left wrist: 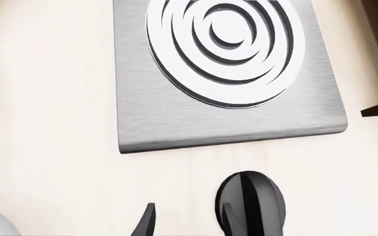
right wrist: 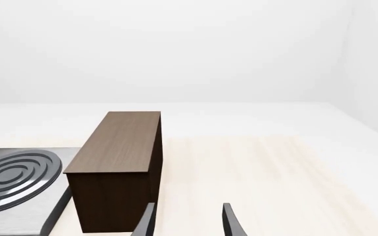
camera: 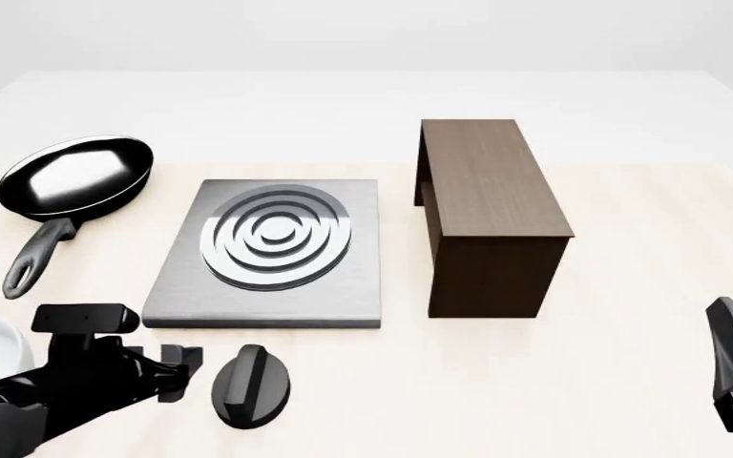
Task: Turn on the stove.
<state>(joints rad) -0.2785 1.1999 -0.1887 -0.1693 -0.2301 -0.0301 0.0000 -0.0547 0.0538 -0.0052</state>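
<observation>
Knob (camera: 253, 383): bare bench (camera: 494, 382) to its right; stove (camera: 271, 253) just behind; left tool (camera: 191, 370) close beside.

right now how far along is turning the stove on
Early. Done: the left gripper has been brought beside the black knob, which sits in front of the stove. In hand: lining up on the knob; the left wrist view shows one finger at the knob, but no closed grip is visible. Left: grasp and turn it. The right gripper is open, away at the front right edge.
</observation>
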